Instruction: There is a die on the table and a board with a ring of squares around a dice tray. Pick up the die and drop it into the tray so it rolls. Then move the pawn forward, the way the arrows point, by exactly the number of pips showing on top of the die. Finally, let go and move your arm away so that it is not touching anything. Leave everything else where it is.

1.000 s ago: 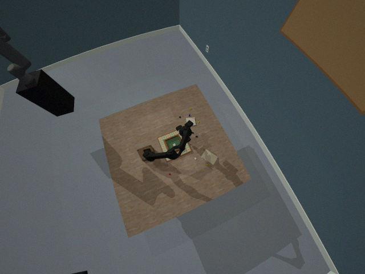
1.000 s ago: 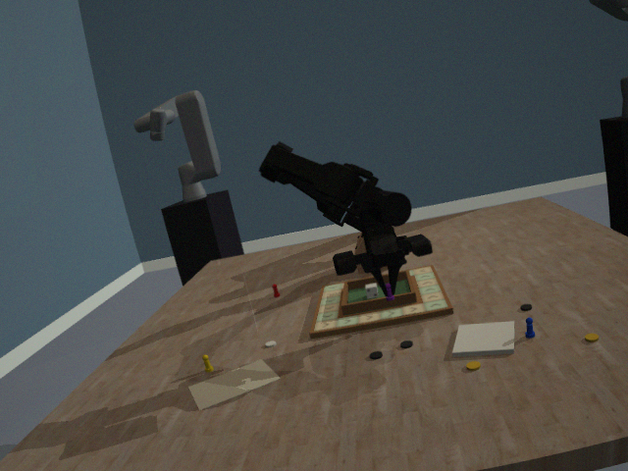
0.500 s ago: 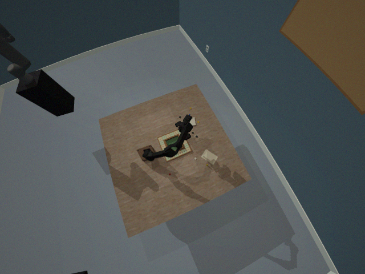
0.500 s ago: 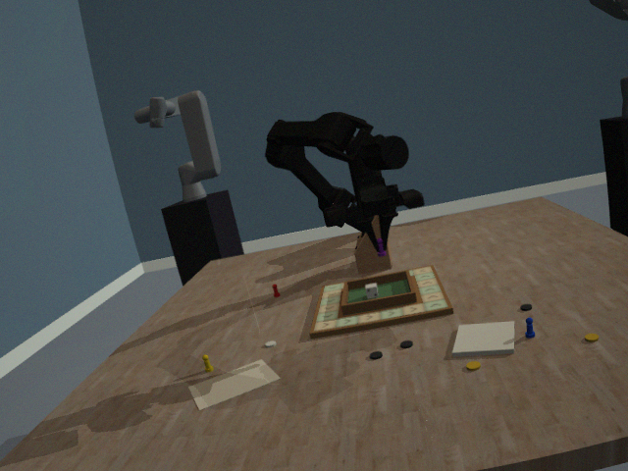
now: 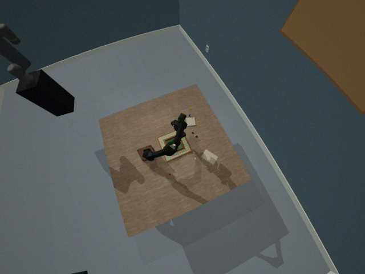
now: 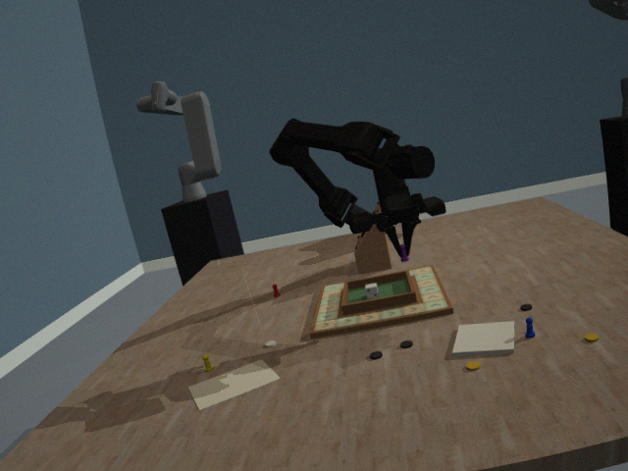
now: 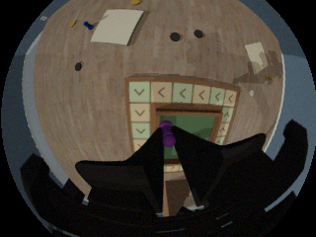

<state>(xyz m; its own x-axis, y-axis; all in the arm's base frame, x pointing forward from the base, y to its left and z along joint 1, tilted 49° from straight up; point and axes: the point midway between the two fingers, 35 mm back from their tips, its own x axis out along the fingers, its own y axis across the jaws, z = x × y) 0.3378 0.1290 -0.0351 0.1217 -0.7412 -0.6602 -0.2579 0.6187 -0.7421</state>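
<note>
My gripper (image 6: 404, 250) (image 7: 166, 130) is shut on the purple pawn (image 6: 404, 254) (image 7: 168, 138) and holds it in the air. In the exterior view it shows above and behind the back right edge of the board (image 6: 328, 323) (image 7: 161, 92) (image 5: 161, 142). The board's squares carry arrows. The dice tray (image 6: 380, 305) (image 7: 190, 113), green inside, is in the board's middle. The white die (image 6: 371, 290) (image 5: 174, 144) lies in the tray. Its top pips are too small to read. In the wrist view the die is hidden.
A red pawn (image 6: 276, 290) stands left of the board. A yellow pawn (image 6: 207, 363) is near a paper sheet (image 6: 233, 384). A blue pawn (image 6: 529, 328) (image 7: 88, 25) is beside a pale slab (image 6: 484, 339) (image 7: 118, 27). Black, yellow and white discs lie around. A brown block (image 6: 372, 255) is behind the board.
</note>
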